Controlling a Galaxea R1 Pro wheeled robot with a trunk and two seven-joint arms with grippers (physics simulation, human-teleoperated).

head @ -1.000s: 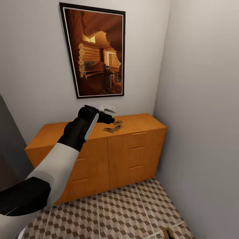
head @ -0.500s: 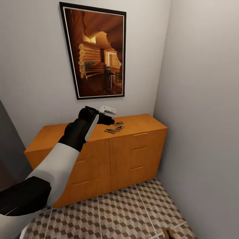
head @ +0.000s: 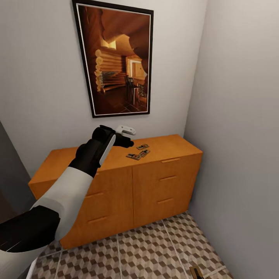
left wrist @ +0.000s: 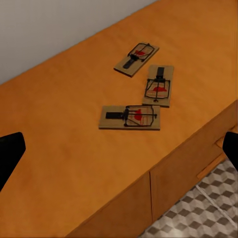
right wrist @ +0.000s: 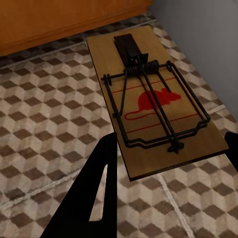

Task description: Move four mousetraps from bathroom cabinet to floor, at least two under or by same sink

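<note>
Three mousetraps [head: 138, 152] lie close together on the flat top of the orange-brown cabinet [head: 155, 182]. The left wrist view shows them as small boards with dark wire and a red mark [left wrist: 130, 117], [left wrist: 159, 86], [left wrist: 137, 58]. My left gripper [head: 131, 137] hovers over the cabinet top just left of them, open [left wrist: 120, 151] and empty. Another mousetrap [right wrist: 153, 104] sits between the fingers of my right gripper [right wrist: 171, 144], which is shut on it high above the cube-patterned bathroom floor [right wrist: 49, 99]. That trap [head: 195, 272] also shows at the head view's bottom edge.
The cabinet stands in a corner, against the back wall under a framed picture [head: 116, 58]. A grey side wall [head: 240, 135] runs close along its right end. Patterned floor [head: 155, 252] lies in front of the cabinet's drawers [right wrist: 59, 20].
The whole head picture has shifted right and slightly down, so the camera has moved. My left arm keeps nearly the same pose over the cabinet top.
</note>
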